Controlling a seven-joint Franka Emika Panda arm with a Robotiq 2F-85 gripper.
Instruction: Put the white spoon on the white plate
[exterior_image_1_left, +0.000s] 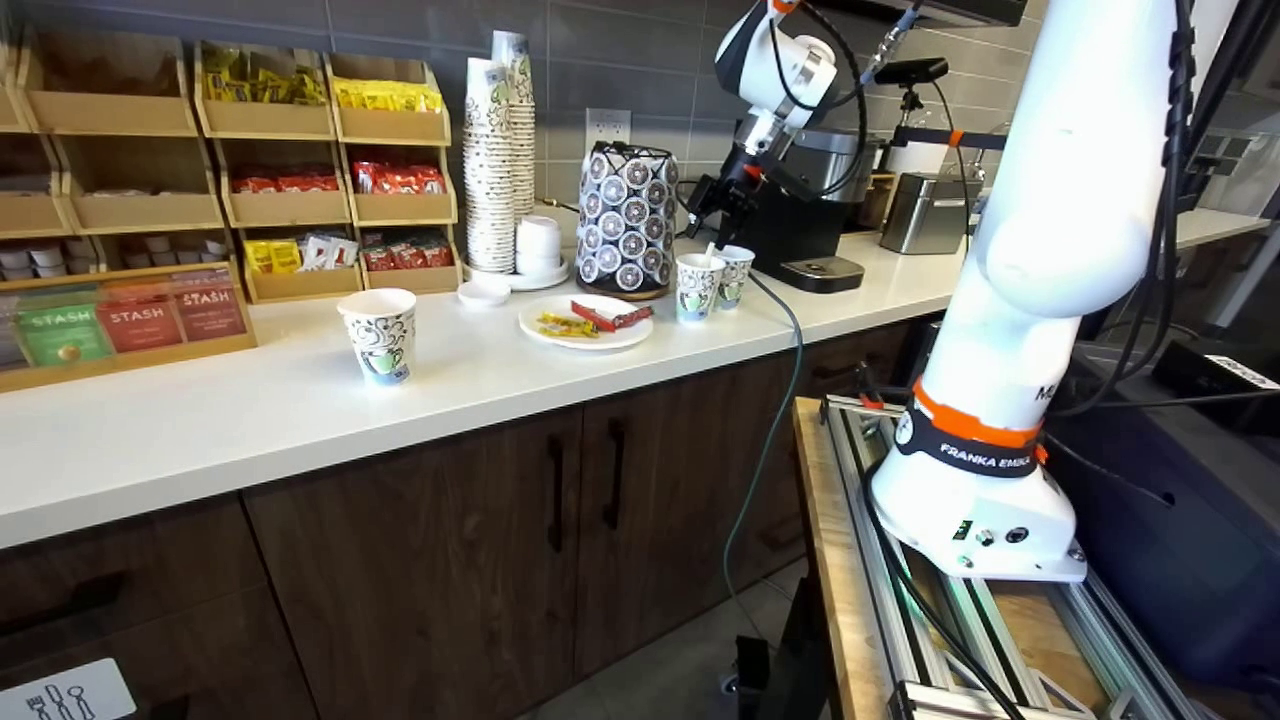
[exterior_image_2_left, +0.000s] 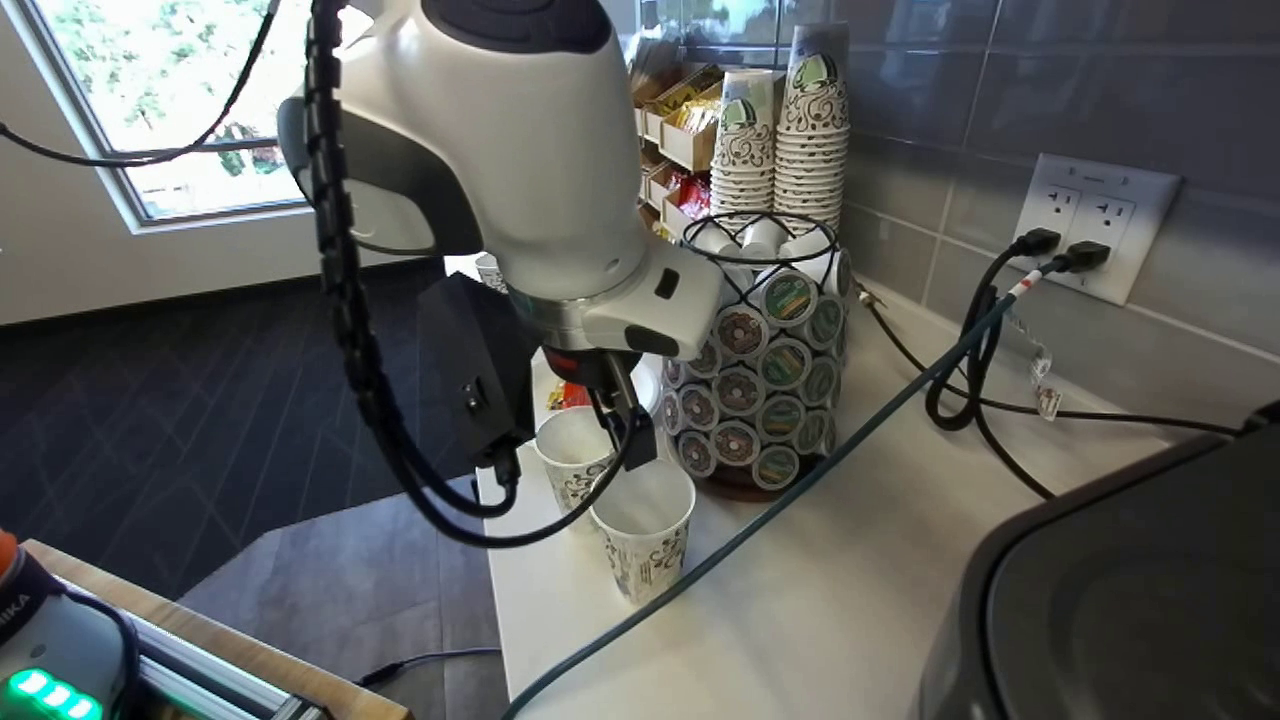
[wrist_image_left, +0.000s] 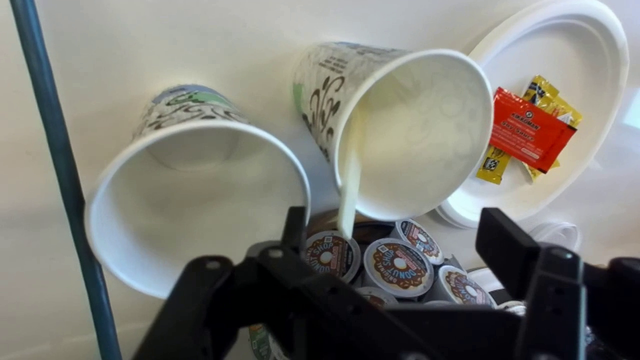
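The white spoon (wrist_image_left: 351, 192) leans inside a patterned paper cup (wrist_image_left: 320, 100), its handle sticking out past the rim. The handle also shows above that cup (exterior_image_1_left: 697, 292) in an exterior view (exterior_image_1_left: 710, 250). The round white plate (wrist_image_left: 590, 55) holds red and yellow packets; in an exterior view it lies left of the cup (exterior_image_1_left: 625, 338). My gripper (wrist_image_left: 395, 226) is open and empty. The handle shows between its fingers, nearer the left finger in the wrist view. In both exterior views the gripper (exterior_image_1_left: 718, 212) (exterior_image_2_left: 620, 425) is just above the two cups. The spoon's bowl is hard to make out.
A second paper cup (wrist_image_left: 195, 195) stands beside the spoon's cup. A coffee pod rack (exterior_image_1_left: 628, 215) (exterior_image_2_left: 765, 370) is close by. A coffee machine (exterior_image_1_left: 815, 200), a cable (exterior_image_2_left: 800, 490), cup stacks (exterior_image_1_left: 490, 170), a small white dish (exterior_image_1_left: 484, 293) and another cup (exterior_image_1_left: 382, 335) are around.
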